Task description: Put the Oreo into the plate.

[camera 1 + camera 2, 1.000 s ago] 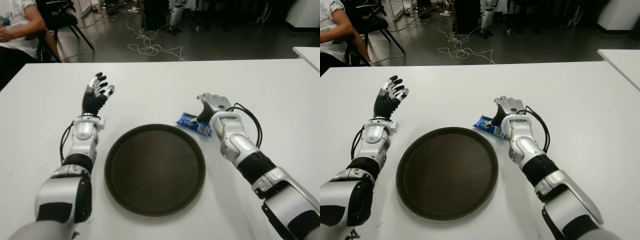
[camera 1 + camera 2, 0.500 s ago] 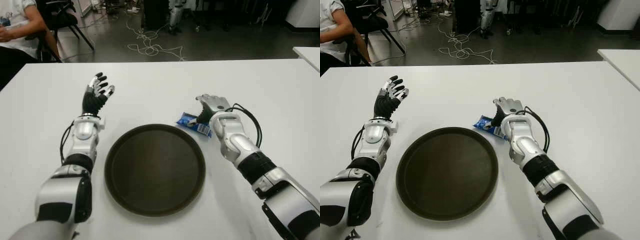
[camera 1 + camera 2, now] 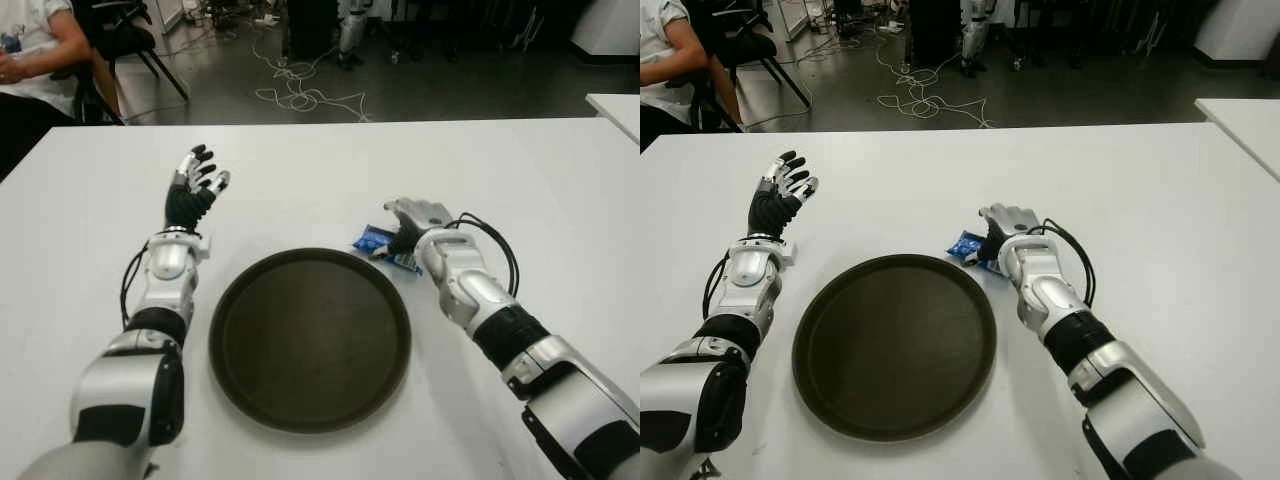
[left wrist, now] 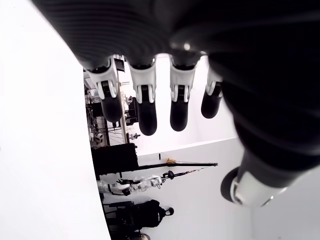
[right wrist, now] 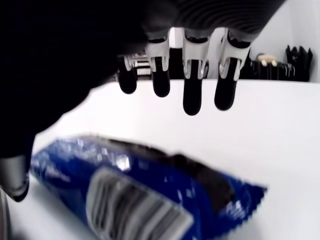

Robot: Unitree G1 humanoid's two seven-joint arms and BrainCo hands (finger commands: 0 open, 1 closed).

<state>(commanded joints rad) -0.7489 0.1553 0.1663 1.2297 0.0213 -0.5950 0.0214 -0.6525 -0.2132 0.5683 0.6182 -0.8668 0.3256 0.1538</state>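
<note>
The Oreo, a blue packet, lies on the white table just beyond the right rim of the dark round plate. My right hand hovers palm-down over the packet's right end, covering part of it. In the right wrist view the fingers hang straight above the packet, spread and not closed round it, so the hand is open. My left hand is raised to the left of the plate, its fingers spread and holding nothing.
A seated person and a chair are beyond the table's far left corner. Cables lie on the floor behind. Another white table's corner shows at the right edge.
My right hand has shifted a little left and down over the Oreo packet, hiding more of its right end. The packet, the plate and the left hand have stayed put.
</note>
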